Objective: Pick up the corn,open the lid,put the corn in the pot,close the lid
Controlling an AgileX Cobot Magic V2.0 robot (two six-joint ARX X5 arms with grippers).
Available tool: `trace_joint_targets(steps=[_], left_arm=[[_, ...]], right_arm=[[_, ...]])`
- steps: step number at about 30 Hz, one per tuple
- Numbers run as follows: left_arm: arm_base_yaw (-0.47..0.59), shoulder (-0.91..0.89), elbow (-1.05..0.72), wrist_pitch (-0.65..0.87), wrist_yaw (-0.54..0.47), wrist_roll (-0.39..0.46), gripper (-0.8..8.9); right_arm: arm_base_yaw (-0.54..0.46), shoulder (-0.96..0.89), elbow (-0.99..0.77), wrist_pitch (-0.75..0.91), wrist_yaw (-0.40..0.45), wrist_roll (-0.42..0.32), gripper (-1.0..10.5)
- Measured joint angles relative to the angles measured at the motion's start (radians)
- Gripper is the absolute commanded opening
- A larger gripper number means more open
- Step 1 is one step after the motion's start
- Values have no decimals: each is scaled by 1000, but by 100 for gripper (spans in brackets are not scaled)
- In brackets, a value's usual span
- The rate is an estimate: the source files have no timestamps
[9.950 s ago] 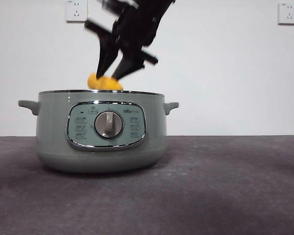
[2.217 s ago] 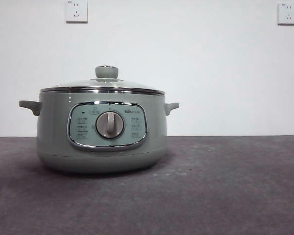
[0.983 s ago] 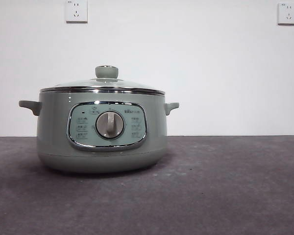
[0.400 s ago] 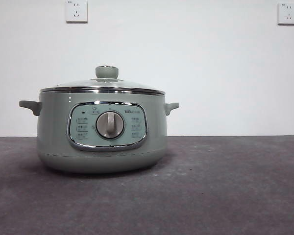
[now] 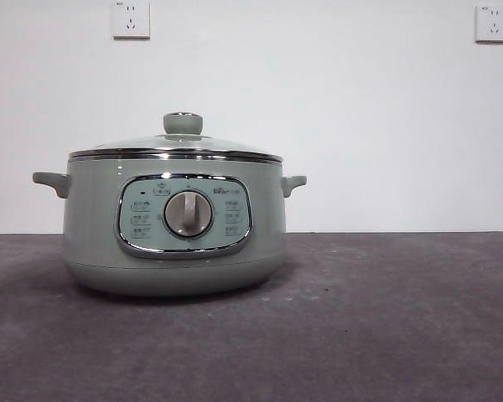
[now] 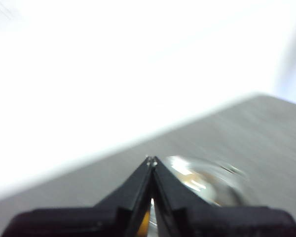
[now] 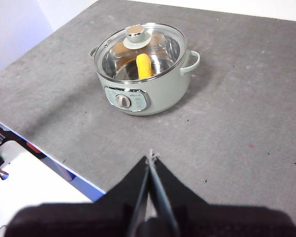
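Observation:
The sage-green pot [image 5: 174,224] stands on the dark table, left of centre in the front view, and farther off as pot [image 7: 143,74] in the right wrist view. The glass lid [image 5: 176,146] sits flat on its rim, green knob [image 7: 135,32] upright. Through the lid [image 7: 153,47] the yellow corn [image 7: 144,65] lies inside the pot. My right gripper [image 7: 151,157] is shut and empty, raised well back from the pot. My left gripper [image 6: 151,160] is shut and empty, with the blurred lid [image 6: 207,180] just beyond its tips.
Two wall sockets [image 5: 131,18] [image 5: 493,22] sit high on the white wall behind. The table's edge [image 7: 49,158] runs close to the right gripper, with white and blue items below it. Bare grey tabletop [image 5: 386,318] stretches right of the pot.
9.6 s ago a gripper held the corn over the open pot. Since 2.4 s ago the lid has sat on the pot, no arm shows in front, and neither pot nor lid has moved.

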Motion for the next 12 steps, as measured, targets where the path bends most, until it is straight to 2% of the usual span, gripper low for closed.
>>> trace_joint_targets(steps=[4,12], left_arm=[[74,-117,-201,182,2,35,-1],[157,-317,-669,358,4,31,-1]], right_arm=[[0,0,0,0,0,0,1],[0,0,0,0,0,0,1]])
